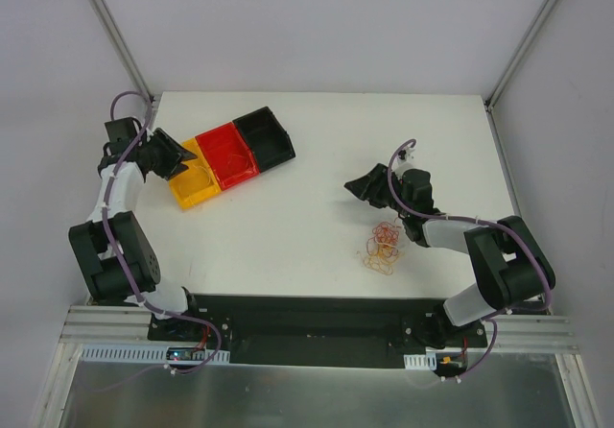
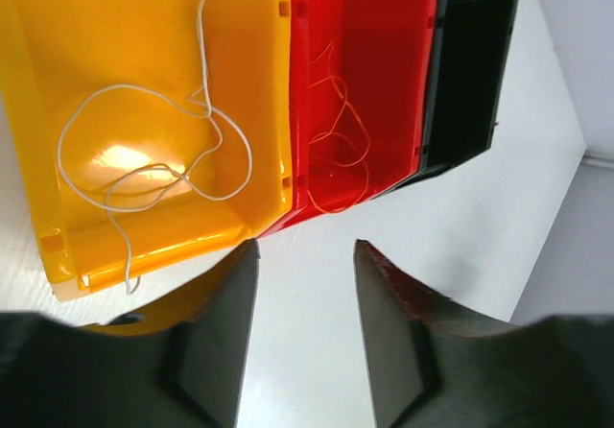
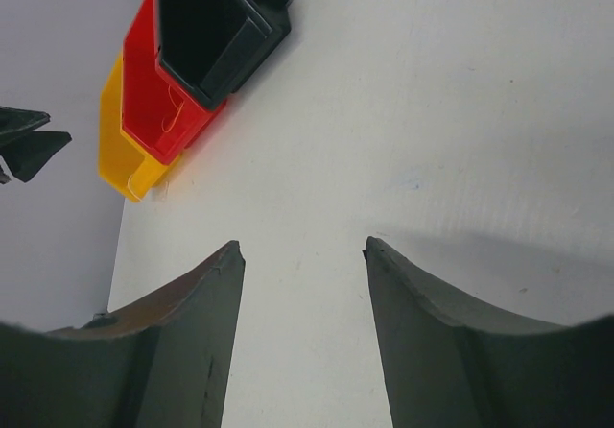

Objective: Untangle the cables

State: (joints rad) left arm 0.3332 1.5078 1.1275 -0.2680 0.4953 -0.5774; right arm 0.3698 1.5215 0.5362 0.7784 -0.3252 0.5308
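While your cables (image 1: pixel 382 249) lie as one small loose tangle of red, orange and yellow on the white surface (image 1: pixel 317 246), near its front edge, your right gripper (image 1: pixel 353 188) stands close by on the far side and does not touch them. Its fingers (image 3: pixel 192 342) are spread wide with nothing between them (the wrist view shows only bare surface in the gap).

OPERATOR: And the left side?

INSPECTOR: Your left gripper (image 1: pixel 180 159) is at the yellow end of the tray (image 1: pixel 285 143), well apart from the tangle. Its fingers (image 2: pixel 216 332) are also wide apart and hold nothing.

OPERATOR: Anything in the compartments?

INSPECTOR: Noted as follows. Yellow compartment (image 2: pixel 144 25): one pale strand (image 2: pixel 153 150), loosely looped, with one end trailing across the near wall. Red compartment (image 2: pixel 384 44): one thin orange strand (image 2: pixel 345 126), lying apart from the pale one. Black compartment (image 2: pixel 470 73): I cannot tell its contents from your views (the interior is too dark).
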